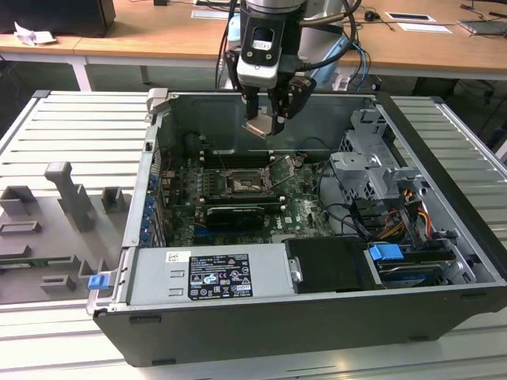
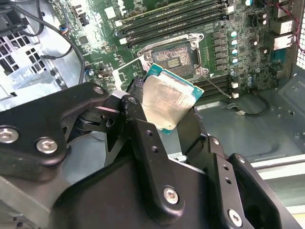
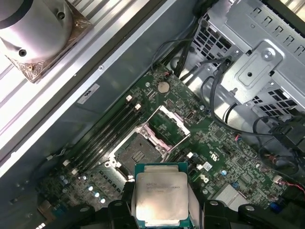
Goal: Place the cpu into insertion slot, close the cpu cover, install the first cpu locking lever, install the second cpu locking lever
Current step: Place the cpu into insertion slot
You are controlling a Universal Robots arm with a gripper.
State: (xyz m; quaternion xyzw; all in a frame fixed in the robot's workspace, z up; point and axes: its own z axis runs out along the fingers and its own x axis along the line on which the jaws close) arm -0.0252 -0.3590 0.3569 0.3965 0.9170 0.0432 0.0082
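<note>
Over an open black computer case (image 1: 277, 332) standing on a ribbed metal table (image 1: 79, 127), the single gripper (image 1: 268, 119) hangs with its jaws closed to the width of the cpu (image 2: 167, 101), two black fingers (image 2: 143, 133) pinching the chip by opposite edges. The one chip is flat and square, with a pale, scuffed metal face and a thin green border, and it sits tilted in the grip, well clear of the board (image 3: 224, 143) beneath. That green circuit board lies flat in the case beside a silver perforated drive cage (image 3: 257, 62) and a grey box-shaped power supply (image 1: 158, 277). Long black memory slots (image 2: 171, 21) run in parallel rows along it. Next to them lies the one insertion slot (image 3: 136, 151), a dark square in a grey metal rim, its contacts uncovered. The one cover (image 3: 176, 121), a silver frame with a square window, stands swung up off the slot along one side. One round coin cell (image 3: 163, 87) sits further along the board.
</note>
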